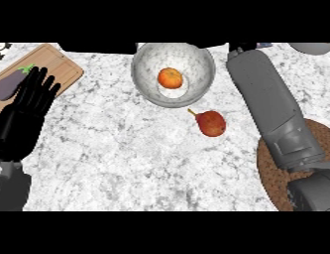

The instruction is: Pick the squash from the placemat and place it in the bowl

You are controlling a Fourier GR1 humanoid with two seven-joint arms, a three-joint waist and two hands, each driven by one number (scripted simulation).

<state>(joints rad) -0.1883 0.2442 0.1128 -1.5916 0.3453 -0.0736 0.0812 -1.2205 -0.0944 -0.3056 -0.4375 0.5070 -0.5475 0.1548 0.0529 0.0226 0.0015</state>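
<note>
A small orange squash (170, 78) lies inside the clear glass bowl (144, 59) at the top middle of the counter. The round brown woven placemat (270, 171) sits at the lower right, partly under my right forearm, with nothing visible on it. My right forearm stretches up past the right side of the bowl, and only a dark sliver of the right hand (242, 47) shows at the top edge. My left hand (28, 101) rests open at the left, fingers up, holding nothing.
A wooden cutting board (61, 64) lies at the upper left with a purple eggplant (6, 85) on it, beside my left hand. A red fruit with a stem (211, 123) lies on the marble counter just below the bowl.
</note>
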